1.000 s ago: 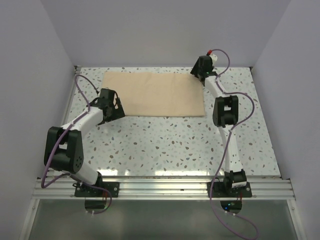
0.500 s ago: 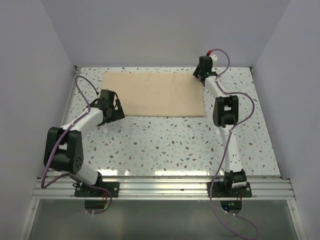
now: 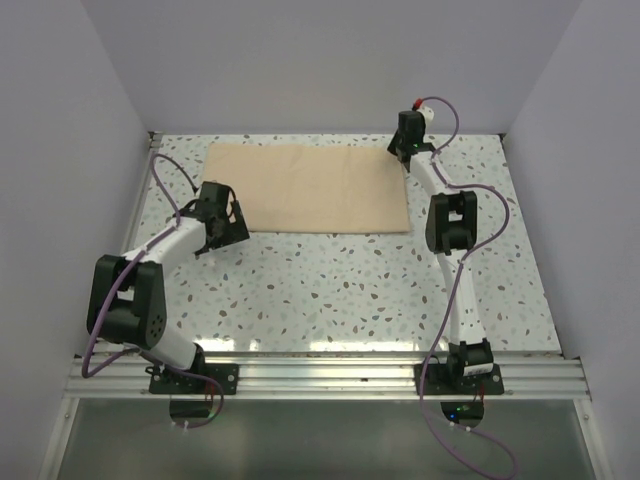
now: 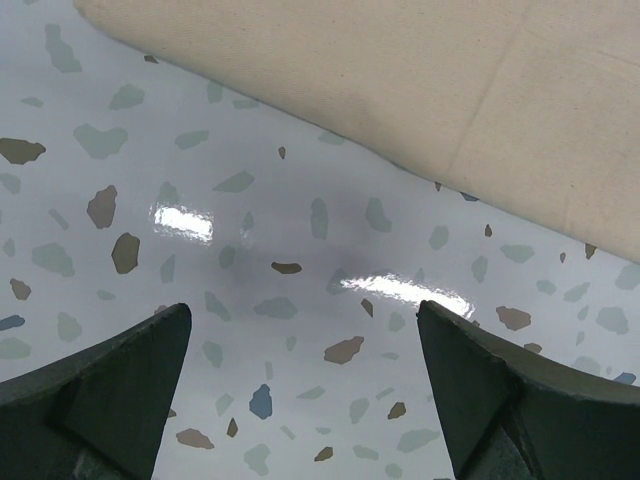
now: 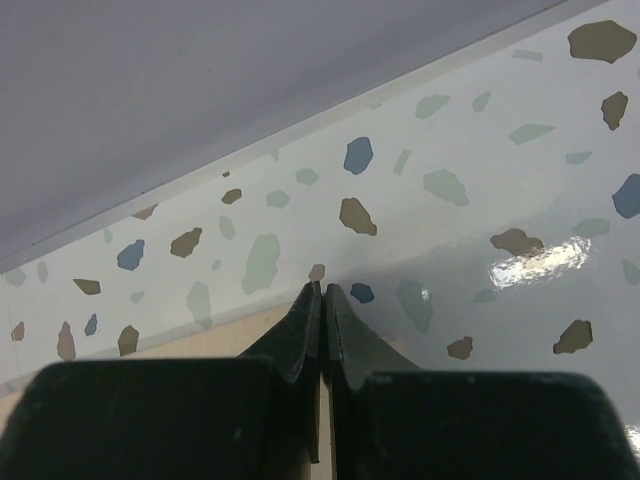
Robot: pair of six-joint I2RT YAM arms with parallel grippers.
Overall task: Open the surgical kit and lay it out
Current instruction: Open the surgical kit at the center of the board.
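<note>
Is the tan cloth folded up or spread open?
It looks spread open and lies flat: only a faint crease crosses the tan cloth, and no folded flap shows.

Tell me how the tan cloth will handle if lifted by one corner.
The cloth lies flat with a faint crease, so it will probably droop rather than hold shape. It looks thin, so likely light. On the glossy table it may slide toward a pull instead of staying put.
</note>
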